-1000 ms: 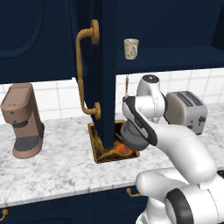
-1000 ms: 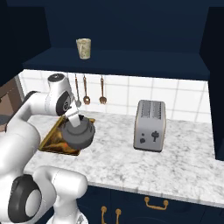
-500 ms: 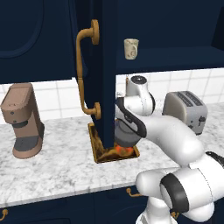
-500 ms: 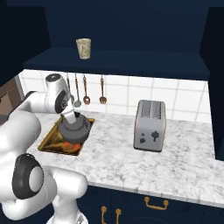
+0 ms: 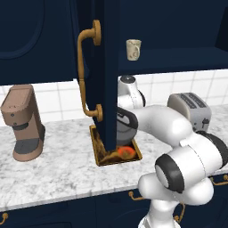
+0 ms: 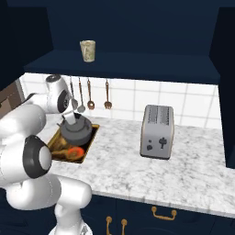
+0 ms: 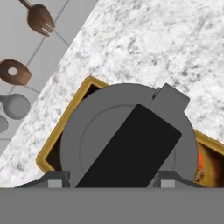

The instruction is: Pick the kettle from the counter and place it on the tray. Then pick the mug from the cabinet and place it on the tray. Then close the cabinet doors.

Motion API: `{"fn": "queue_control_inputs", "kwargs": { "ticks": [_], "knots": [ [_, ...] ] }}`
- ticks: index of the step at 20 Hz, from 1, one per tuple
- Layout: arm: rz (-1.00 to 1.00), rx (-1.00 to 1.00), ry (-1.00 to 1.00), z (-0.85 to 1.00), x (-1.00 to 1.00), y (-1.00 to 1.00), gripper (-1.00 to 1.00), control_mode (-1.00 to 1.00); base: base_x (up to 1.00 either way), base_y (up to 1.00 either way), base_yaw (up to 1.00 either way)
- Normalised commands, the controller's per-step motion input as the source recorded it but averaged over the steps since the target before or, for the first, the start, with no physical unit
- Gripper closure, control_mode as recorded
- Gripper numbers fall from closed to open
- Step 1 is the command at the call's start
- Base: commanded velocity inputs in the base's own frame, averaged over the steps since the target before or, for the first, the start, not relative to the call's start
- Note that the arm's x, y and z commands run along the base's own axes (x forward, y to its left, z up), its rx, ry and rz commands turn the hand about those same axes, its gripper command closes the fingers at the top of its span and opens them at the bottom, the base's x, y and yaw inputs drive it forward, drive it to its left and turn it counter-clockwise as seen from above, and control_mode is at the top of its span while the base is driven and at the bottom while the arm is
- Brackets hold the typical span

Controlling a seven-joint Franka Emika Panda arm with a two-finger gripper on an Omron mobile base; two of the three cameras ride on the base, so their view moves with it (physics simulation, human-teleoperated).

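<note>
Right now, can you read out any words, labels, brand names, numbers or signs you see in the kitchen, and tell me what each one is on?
No readable text anywhere.
Toaster: two dark round controls and a slot on its front, no lettering.
Mug: a faint mottled marking, not letters.
Coffee machine: plain brown and grey, no brand visible.
Kettle and tray: no labels; the tray bears a swirled pattern with an orange-red spot.

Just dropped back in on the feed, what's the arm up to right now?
The arm's gripper hangs directly above the kettle, which it holds just above the tray at the back of the counter. The fingers are clamped on the handle, so the kettle is not yet released. The mug stands on the cabinet shelf, and the cabinet doors are open.
</note>
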Motion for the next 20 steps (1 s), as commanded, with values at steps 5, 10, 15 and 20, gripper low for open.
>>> {"fn": "queue_control_inputs", "kwargs": {
  "ticks": [5,10,15,20],
  "knots": [
    [-0.02,0.01,0.0,-0.05,0.41,0.0,1.0,-1.0,0.0,0.0,0.0],
    [-0.01,0.0,0.0,-0.13,0.13,0.03,1.0,-1.0,0.0,0.0,0.0],
    [0.0,0.0,0.0,-0.36,0.0,0.1,1.0,-1.0,0.0,0.0,0.0],
    [0.0,0.0,0.0,-0.23,0.05,0.03,1.0,-1.0,0.0,0.0,0.0]
  ]
}}
